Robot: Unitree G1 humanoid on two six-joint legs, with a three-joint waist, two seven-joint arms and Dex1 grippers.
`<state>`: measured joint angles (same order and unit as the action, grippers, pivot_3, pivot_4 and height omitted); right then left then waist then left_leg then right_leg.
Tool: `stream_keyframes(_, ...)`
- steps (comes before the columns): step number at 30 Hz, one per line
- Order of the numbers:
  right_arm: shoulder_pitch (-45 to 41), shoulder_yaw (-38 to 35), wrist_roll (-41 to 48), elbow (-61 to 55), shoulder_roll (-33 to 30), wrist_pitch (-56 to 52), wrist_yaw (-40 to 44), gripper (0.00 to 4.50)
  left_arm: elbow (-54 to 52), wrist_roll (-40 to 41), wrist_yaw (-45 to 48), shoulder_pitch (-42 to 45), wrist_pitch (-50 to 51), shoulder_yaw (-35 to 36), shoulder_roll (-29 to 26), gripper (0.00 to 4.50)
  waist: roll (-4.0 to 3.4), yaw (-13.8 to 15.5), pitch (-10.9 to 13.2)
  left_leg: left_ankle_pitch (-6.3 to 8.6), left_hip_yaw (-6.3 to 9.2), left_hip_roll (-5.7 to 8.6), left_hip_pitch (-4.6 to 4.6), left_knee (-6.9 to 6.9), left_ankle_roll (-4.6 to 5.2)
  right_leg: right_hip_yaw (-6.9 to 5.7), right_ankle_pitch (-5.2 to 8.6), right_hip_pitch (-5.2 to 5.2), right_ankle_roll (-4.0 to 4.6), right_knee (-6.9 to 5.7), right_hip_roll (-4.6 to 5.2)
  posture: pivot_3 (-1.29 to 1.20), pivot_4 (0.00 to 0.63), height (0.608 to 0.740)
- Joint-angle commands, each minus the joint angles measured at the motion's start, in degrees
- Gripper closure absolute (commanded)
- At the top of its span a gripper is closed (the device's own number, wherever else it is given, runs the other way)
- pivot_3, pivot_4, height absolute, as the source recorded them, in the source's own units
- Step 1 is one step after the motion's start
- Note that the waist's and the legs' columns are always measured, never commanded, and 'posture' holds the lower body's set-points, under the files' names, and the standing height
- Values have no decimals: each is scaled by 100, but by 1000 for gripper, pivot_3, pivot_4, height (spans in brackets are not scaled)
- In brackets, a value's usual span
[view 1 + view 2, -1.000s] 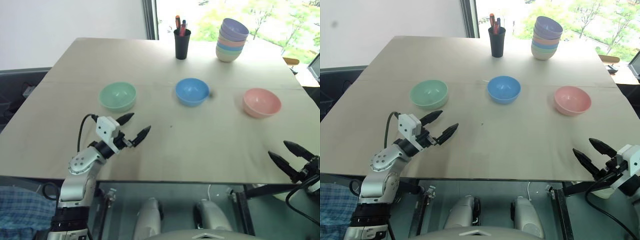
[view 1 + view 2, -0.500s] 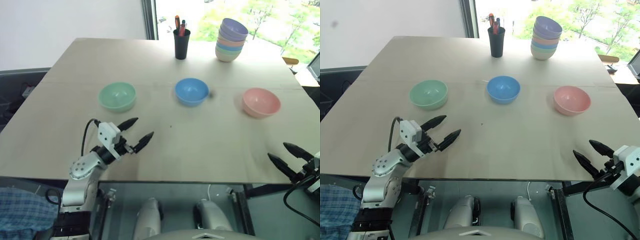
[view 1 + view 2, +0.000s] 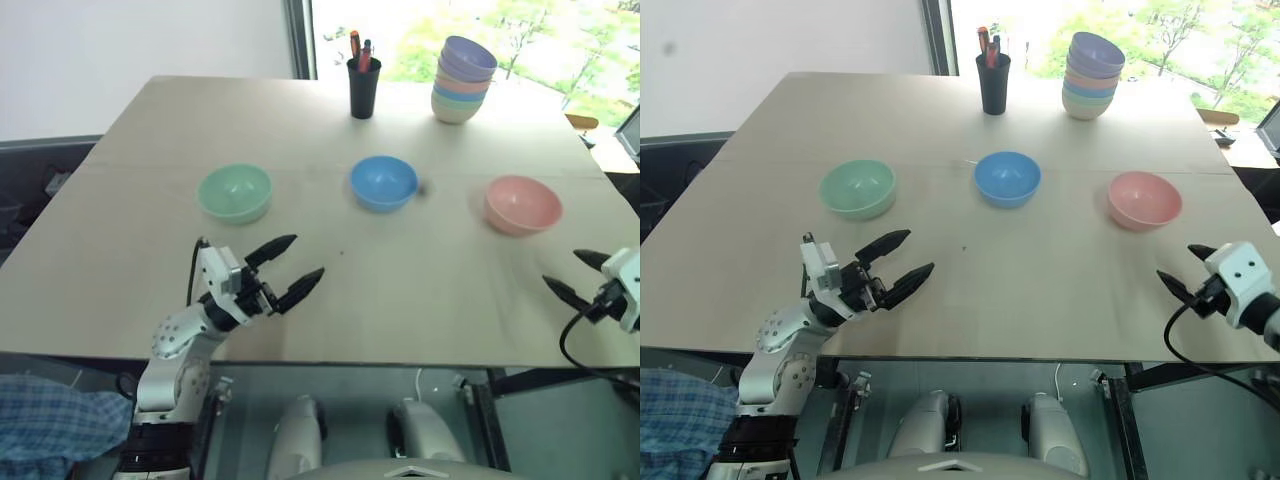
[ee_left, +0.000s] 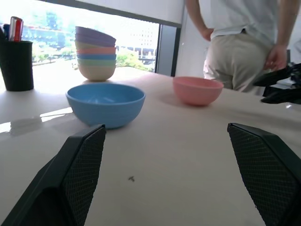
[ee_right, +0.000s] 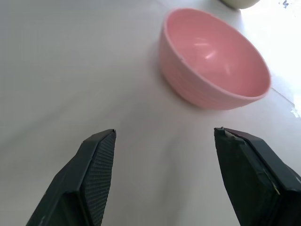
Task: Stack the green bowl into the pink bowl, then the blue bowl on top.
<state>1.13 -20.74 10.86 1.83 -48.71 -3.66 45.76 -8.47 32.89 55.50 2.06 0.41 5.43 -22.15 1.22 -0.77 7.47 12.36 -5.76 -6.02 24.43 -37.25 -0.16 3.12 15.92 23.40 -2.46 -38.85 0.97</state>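
Note:
The green bowl [image 3: 235, 193], the blue bowl [image 3: 384, 183] and the pink bowl [image 3: 523, 204] stand apart in a row across the table's middle, from left to right, each upright and empty. My left gripper [image 3: 308, 255] hovers open and empty in front of the green bowl, nearer the front edge, pointing right toward the blue bowl [image 4: 106, 103]. Over the table's front right corner my right gripper [image 3: 562, 267] is open and empty, a short way in front of the pink bowl [image 5: 214, 61] and aimed at it.
A black cup with pens [image 3: 364, 86] and a lilac-capped tower of pastel bowls [image 3: 463, 80] stand at the table's far edge. A person [image 4: 240, 42] stands beyond the table's right side. The tan table [image 3: 420, 290] ends close behind both grippers.
My right gripper has moved a little farther from the front edge over the table corner, toward the pink bowl, and has rolled. My left gripper has shifted slightly right. The bowls have not moved.

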Motion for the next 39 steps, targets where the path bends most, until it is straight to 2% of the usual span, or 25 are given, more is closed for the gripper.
stream_keyframes(1,-645,230,-224,371,-229,182,-1,905,-296,140,35,123,-9,-99,96,112,1,-2,0,0,-1,0,-3,0,0,1,0,-1,0,0,0,0,150,740)
stream_keyframes(8,-2272,1118,-634,1720,-281,354,356,905,-510,191,-69,509,218,-333,220,112,-4,12,5,0,1,-1,-4,1,0,0,-1,-4,-1,0,-3,0,150,740)
stream_keyframes(12,-2929,1662,-856,2352,-199,470,722,905,-597,201,-131,630,278,-368,246,112,-4,10,6,0,4,-1,0,3,0,-2,-1,-3,-1,4,-3,0,150,740)
stream_keyframes(18,-4053,2197,-1276,3641,63,734,738,905,-702,187,-222,715,360,-417,292,112,-13,-5,13,0,-3,-1,-1,0,0,1,-1,-1,-1,2,-2,0,150,740)
stream_keyframes(24,-4649,2681,-1718,4532,235,835,937,905,-763,156,-238,719,390,-453,317,112,-18,9,16,0,-2,-2,2,3,-1,-1,-1,2,-1,2,-2,0,150,740)
stream_keyframes(28,-4725,2900,-1857,4755,282,947,1186,905,-735,135,-251,748,367,-439,327,112,-20,5,18,0,-2,-2,5,2,-1,-1,-1,3,-1,3,-2,0,150,740)
stream_keyframes(31,-4741,2889,-1815,4800,321,1009,1277,1544,-737,115,-282,757,347,-419,337,112,-23,-1,19,0,-3,-2,4,2,-1,0,-1,3,-1,2,-2,0,150,740)
stream_keyframes(35,-4732,2846,-1822,4817,320,1099,1299,3094,-788,89,-346,731,345,-475,389,112,-24,-1,20,-1,-3,-2,4,2,-1,0,-1,3,-1,1,-2,0,150,740)
stream_keyframes(36,-4723,2837,-1821,4809,318,1115,1298,3344,-800,80,-359,727,343,-496,404,112,-25,0,20,-1,-3,-2,4,2,-1,0,-1,3,-1,1,-2,0,150,740)
stream_keyframes(37,-4717,2831,-1821,4801,318,1127,1293,3917,-802,75,-363,726,339,-510,413,112,-25,2,20,-1,-3,-2,4,2,-1,0,-1,3,-1,1,-2,0,150,740)
stream_keyframes(39,-4705,2818,-1810,4777,313,1130,1294,4448,-791,70,-365,740,338,-523,424,112,-24,-1,20,-1,-3,-2,4,1,-1,0,-1,3,-1,2,-2,0,150,740)
